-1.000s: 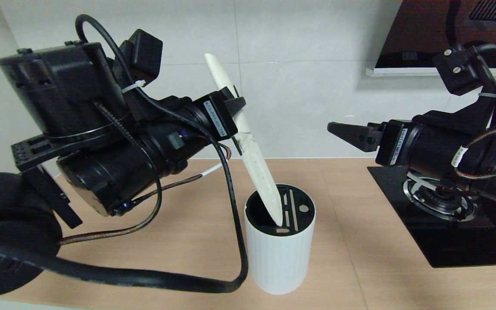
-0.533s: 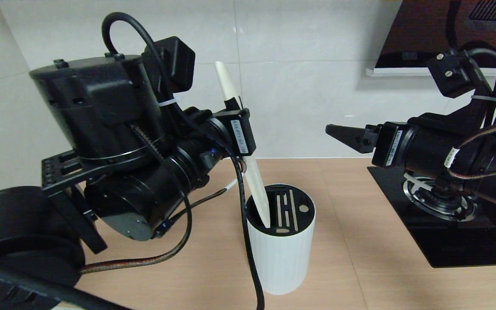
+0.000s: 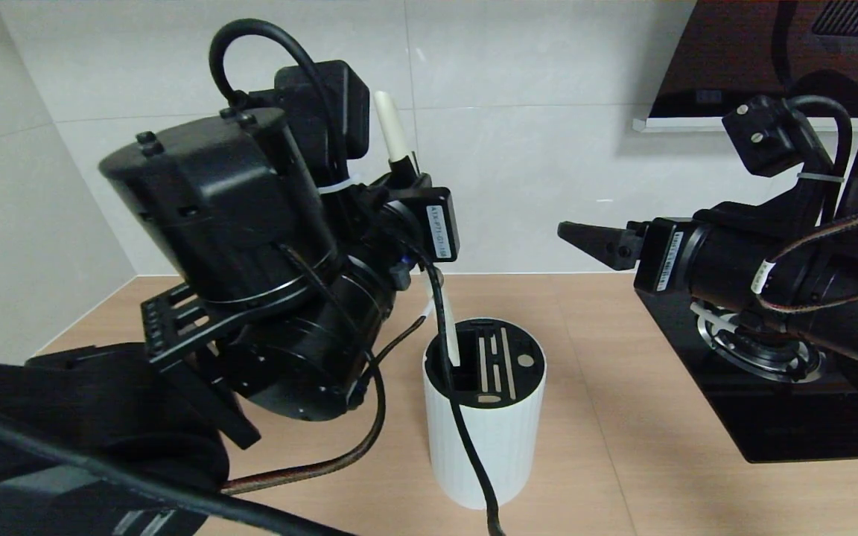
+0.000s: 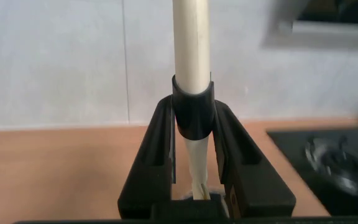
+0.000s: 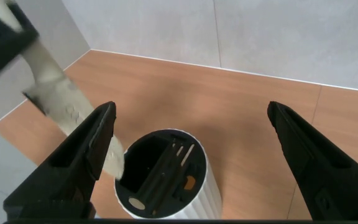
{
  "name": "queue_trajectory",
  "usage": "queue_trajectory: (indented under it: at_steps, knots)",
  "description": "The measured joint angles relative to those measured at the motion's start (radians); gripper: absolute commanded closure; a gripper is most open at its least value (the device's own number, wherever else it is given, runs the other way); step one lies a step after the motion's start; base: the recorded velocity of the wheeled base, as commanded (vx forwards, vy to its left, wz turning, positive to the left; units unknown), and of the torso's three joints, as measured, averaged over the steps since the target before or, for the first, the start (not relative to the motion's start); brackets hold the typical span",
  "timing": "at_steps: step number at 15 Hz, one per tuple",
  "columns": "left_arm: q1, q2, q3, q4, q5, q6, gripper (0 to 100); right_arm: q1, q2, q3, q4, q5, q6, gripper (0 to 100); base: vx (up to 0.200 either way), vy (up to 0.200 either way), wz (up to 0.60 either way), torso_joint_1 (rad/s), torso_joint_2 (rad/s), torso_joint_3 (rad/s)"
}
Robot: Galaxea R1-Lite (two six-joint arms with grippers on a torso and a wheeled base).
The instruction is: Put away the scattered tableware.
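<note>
On the counter [image 3: 623, 447], head view: the white holder [image 3: 485, 439] stands upright, and the knife [image 3: 390, 130] points down at its left opening, the tip still just above it. Left wrist view: the left gripper [image 4: 192, 99] is clamped on the knife handle. Right wrist view: the right gripper [image 5: 190, 115] has fingers wide apart, right of the holder

Soft, even indoor light
The pale tiled wall [image 3: 518, 171] was bright; a grey shadow lay beneath the dark range hood [image 3: 771, 52]; the head view's edges bowed.
</note>
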Motion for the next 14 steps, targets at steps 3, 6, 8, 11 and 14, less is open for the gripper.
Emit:
queue_trajectory:
  at_steps: [3,6,8,11,14]
  knots:
    - [-0.017,0.044,0.001,-0.018,0.007,0.003,100,0.0,0.001,0.0,-0.001,-0.001,0.001,0,0.0,0.0,0.0,0.0,0.0,0.0]
    - [-0.02,0.071,0.0,-0.036,0.007,0.002,100,0.0,0.002,0.0,-0.002,-0.002,0.001,0,0.0,0.0,0.0,0.0,0.0,0.0]
    - [-0.02,0.078,0.0,-0.038,0.007,0.002,100,-0.001,0.003,0.0,-0.002,-0.002,0.0,0,0.0,0.0,0.0,0.0,0.0,0.0]
    - [-0.02,0.089,0.0,-0.039,0.008,-0.001,100,0.0,0.003,0.0,-0.002,-0.001,0.001,0,0.0,0.0,0.0,0.0,0.0,0.0]
    - [-0.02,0.114,0.007,-0.04,0.007,-0.002,100,0.0,0.009,0.001,-0.003,-0.002,0.0,0,0.0,0.0,0.0,0.0,0.0,0.0]
